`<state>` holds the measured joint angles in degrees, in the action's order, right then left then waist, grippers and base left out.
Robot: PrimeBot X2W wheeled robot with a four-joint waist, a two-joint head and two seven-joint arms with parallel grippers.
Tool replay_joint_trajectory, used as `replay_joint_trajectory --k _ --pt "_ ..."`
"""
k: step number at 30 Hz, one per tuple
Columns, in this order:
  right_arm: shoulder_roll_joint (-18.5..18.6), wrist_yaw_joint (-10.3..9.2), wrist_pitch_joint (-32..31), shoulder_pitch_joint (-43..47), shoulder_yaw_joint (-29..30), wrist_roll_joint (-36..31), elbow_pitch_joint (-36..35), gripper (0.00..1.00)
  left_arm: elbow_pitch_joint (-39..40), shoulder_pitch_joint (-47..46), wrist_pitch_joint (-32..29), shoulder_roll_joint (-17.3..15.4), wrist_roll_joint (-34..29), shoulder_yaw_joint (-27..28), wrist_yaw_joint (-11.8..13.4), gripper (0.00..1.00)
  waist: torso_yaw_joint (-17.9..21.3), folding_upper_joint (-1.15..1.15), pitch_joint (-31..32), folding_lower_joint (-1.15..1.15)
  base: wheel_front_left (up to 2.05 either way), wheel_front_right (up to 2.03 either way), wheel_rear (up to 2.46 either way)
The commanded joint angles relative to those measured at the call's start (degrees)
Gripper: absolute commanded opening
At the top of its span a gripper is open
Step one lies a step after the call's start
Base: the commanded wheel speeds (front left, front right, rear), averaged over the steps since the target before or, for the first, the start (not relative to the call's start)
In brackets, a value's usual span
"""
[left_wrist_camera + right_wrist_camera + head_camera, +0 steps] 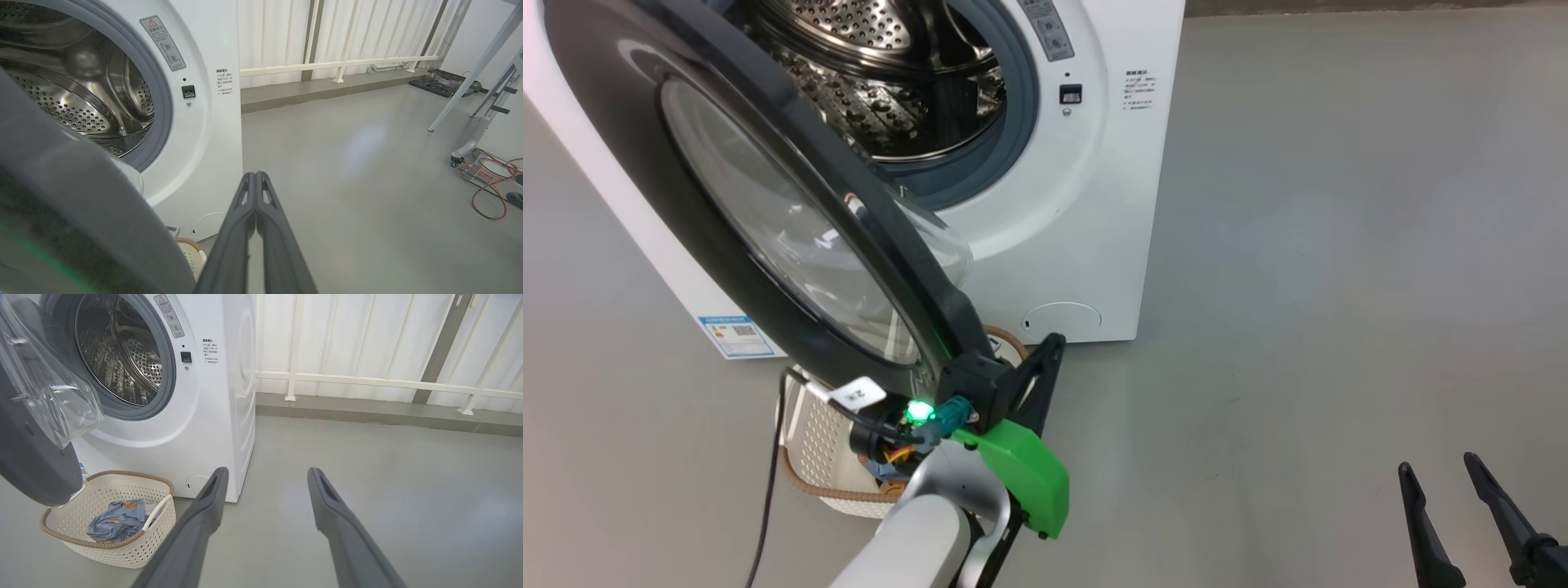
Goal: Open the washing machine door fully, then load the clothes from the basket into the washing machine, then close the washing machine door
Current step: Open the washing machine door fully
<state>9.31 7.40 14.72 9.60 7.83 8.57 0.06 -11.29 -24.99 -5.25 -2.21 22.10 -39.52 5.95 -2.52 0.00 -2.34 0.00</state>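
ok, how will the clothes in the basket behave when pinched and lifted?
Probably floppy: the clothes lie crumpled in a heap, so a pinch likely lifts one fold and the rest dangles. Likely light, being thin fabric. The basket looks like light perforated plastic, so a snag might drag it.

One washing machine (212, 428), white, upper left of the frame. One washing machine door (613, 131), black-rimmed. One steel drum (118, 355). One basket (122, 555), lower left. One heap of clothes (116, 520) in it; separate pieces cannot be counted. Two grippers: left gripper (255, 174) and right gripper (267, 470), two dark fingers (196, 522) each. One blue label (735, 335). One warning sticker (163, 43). One round flap (196, 484) low on the machine front.
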Motion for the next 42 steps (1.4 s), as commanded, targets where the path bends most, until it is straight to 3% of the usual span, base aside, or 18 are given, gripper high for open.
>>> replay_joint_trajectory --k 1,12,23,42 --pt "1.3 0.09 0.28 -1.49 -1.63 -0.78 -1.21 1.0 0.33 -3.22 1.06 -0.67 0.74 1.37 1.02 0.0 -0.24 0.0 -0.15 0.0 0.0 0.0 0.0" --pt "1.3 0.09 0.28 -2.05 -2.22 -0.48 -1.29 1.0 -6.37 -6.6 5.74 -0.67 3.84 -0.42 5.14 0.0 -1.4 0.0 -0.62 0.0 0.0 0.0 0.0" --pt "1.45 0.09 0.28 -2.42 -2.53 -0.04 -1.47 1.0 -9.26 -6.28 8.33 -0.84 5.28 -0.29 6.49 0.0 -2.38 0.0 -0.96 0.0 0.0 0.0 0.0" --pt "1.73 0.09 0.28 -2.64 -2.77 -0.25 -2.41 1.0 -1.07 -0.11 11.15 -3.5 3.0 -2.6 9.77 0.0 -9.71 0.0 -1.74 0.0 0.0 0.0 0.0"
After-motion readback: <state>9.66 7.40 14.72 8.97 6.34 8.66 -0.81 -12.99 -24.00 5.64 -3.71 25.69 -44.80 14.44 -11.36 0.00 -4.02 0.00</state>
